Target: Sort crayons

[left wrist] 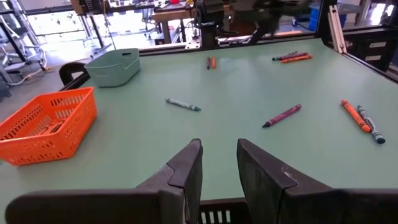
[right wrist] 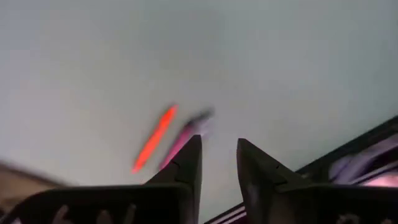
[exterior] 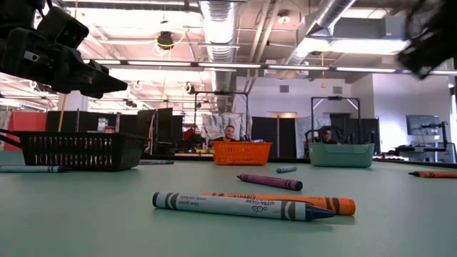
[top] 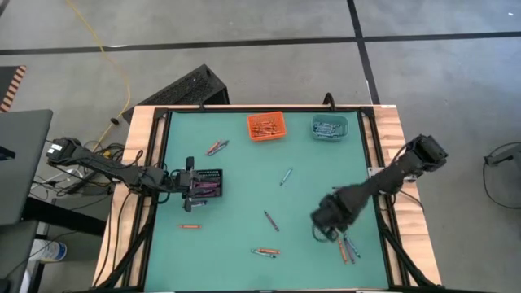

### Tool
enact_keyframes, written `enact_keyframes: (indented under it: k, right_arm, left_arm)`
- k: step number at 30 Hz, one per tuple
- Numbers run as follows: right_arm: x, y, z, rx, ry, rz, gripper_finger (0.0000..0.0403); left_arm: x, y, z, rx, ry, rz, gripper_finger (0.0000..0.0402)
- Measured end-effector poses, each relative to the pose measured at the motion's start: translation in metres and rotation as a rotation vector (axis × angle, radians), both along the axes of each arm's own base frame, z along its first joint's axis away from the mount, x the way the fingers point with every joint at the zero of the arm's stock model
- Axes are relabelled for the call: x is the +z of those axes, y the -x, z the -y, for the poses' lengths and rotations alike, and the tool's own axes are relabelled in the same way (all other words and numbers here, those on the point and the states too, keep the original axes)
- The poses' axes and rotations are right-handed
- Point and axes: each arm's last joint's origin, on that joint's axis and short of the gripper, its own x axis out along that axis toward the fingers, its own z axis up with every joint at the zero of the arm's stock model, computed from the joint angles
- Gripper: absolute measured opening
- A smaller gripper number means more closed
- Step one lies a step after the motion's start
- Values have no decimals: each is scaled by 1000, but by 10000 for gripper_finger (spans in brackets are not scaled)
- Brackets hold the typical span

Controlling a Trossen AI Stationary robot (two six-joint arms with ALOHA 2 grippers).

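Over the black bin (top: 207,184) hung the left gripper (top: 192,184), fingers apart (empty); the right gripper (top: 326,230), likewise parted, hovered near crayons (top: 348,248).

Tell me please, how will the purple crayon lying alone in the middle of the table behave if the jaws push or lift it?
The purple crayon is a thin round stick lying flat on the smooth table, so a sideways push would probably roll it. It looks small and rigid, likely light and unbending. Its narrow body may slip or pivot between jaws gripping off-centre.

light: bright, even, from ceiling strip lamps (exterior: 235,68) | glare: overhead | blur: right wrist view motion-smeared
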Motion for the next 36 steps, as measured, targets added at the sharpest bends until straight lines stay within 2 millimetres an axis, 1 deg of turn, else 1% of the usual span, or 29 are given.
enact_keyframes:
  k: [5, 7, 9, 12, 16, 20, 23, 32, 36]
  right_arm:
    - [0, -13, 37, 68, 11, 18, 125]
    - [-5, -15, 50, 127, 17, 34, 137]
    - [-13, -14, 61, 222, 39, 50, 144]
    - [-22, -8, 71, 364, 32, 30, 145]
    - [-30, 0, 83, 488, 64, -17, 143]
    - [-35, 1, 93, 602, 124, -20, 141]
    - [-39, 4, 98, 656, 153, -37, 141]
    - [-59, 15, 105, 677, 139, -48, 141]
    - [-62, 16, 105, 682, 139, -40, 141]
  left_arm:
    - [0, 0, 0, 8, -1, 0, 90]
    - [0, 0, 0, 9, -8, 0, 90]
    - [0, 0, 0, 8, -18, -2, 90]
    - [-3, 0, 0, 7, -29, -32, 90]
    - [-5, 1, -1, 22, -36, -51, 90]
    - [-5, 1, -2, 55, -41, -51, 90]
    - [-5, 1, -2, 59, -41, -50, 90]
    - [-5, 1, -2, 60, -34, -49, 90]
    - [-5, 1, -2, 61, -33, -48, 90]
